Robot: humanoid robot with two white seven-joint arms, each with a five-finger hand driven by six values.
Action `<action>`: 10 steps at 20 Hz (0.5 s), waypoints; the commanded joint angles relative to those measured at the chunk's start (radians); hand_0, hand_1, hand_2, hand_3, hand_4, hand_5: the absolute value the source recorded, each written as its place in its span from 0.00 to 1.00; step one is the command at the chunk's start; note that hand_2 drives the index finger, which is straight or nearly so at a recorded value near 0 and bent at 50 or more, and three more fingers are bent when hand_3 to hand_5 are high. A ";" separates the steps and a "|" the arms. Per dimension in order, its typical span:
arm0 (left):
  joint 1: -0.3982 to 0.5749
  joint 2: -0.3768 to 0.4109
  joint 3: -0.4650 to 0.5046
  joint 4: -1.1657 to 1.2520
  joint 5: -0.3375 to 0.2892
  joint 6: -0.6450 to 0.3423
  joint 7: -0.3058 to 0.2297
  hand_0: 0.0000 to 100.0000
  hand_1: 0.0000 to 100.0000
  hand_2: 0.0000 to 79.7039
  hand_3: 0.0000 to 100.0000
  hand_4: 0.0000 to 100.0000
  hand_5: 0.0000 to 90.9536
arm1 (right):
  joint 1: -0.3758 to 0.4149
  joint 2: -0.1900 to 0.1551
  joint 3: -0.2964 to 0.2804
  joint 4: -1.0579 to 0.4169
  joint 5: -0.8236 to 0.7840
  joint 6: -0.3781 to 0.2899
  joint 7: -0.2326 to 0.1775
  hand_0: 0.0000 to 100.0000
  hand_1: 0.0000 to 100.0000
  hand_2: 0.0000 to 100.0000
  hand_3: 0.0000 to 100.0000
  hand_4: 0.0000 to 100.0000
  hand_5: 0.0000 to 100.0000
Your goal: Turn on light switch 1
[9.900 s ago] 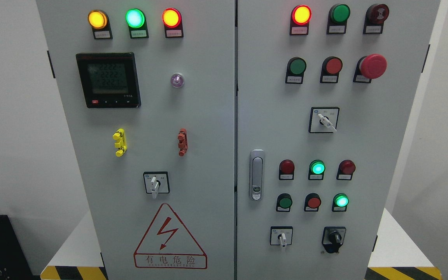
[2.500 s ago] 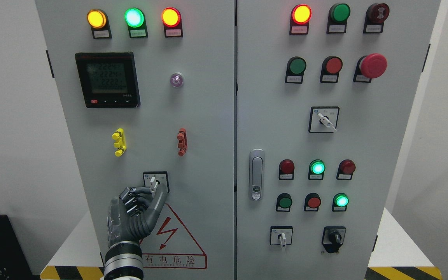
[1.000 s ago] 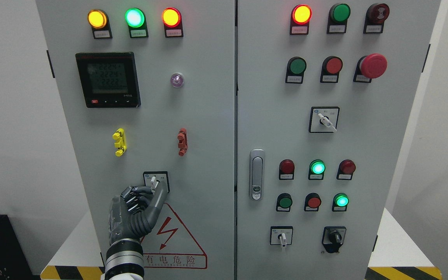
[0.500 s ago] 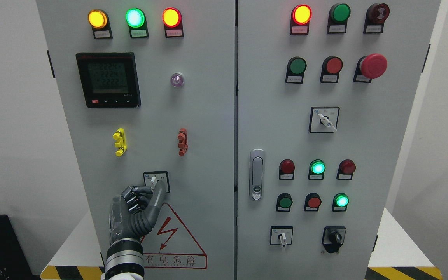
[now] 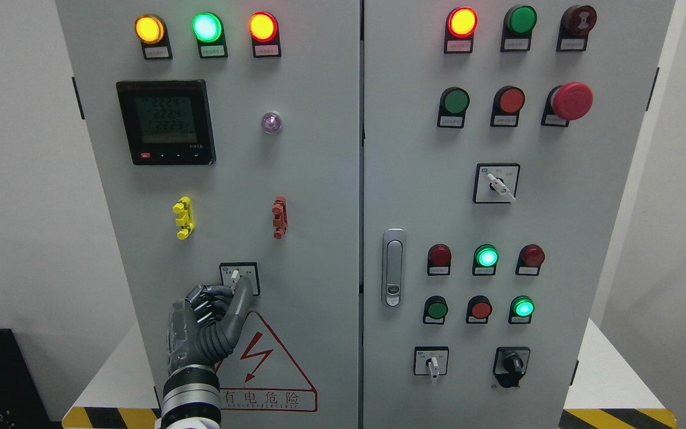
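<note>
On the lower part of the grey cabinet's left door (image 5: 313,196) sits a rotary selector switch (image 5: 252,270) with a small white lever (image 5: 234,276). My left hand (image 5: 237,287) comes up from the bottom edge and is shut on that lever. The thumb (image 5: 244,292) lies against the lever's right side and the curled index finger (image 5: 222,291) against its left. The lever's lower end is hidden behind the fingers. My right hand does not show.
Just right of the hand, partly behind it, is a red warning triangle (image 5: 261,366). Above the switch are yellow (image 5: 183,217) and red (image 5: 279,217) clips and a digital meter (image 5: 166,122). The right door carries a handle (image 5: 393,267), lamps, buttons and more selector switches (image 5: 431,361).
Ten seconds ago no hand was in view and the lever hung straight down. Over the last second the thumb has leaned slightly left against the lever; the arm has barely moved.
</note>
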 commanded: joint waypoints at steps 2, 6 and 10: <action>-0.003 0.000 0.000 0.002 0.000 -0.001 -0.002 0.39 0.59 0.75 0.90 0.93 0.97 | 0.000 0.000 0.000 0.000 0.000 0.000 -0.001 0.31 0.00 0.00 0.00 0.00 0.00; -0.003 0.000 0.000 0.002 0.002 -0.001 -0.002 0.42 0.57 0.75 0.90 0.93 0.97 | 0.000 0.000 0.000 0.000 0.000 0.000 -0.001 0.31 0.00 0.00 0.00 0.00 0.00; -0.003 0.000 0.000 0.002 0.003 -0.001 -0.002 0.45 0.56 0.76 0.90 0.93 0.97 | 0.000 0.000 0.000 0.000 0.000 0.000 -0.001 0.31 0.00 0.00 0.00 0.00 0.00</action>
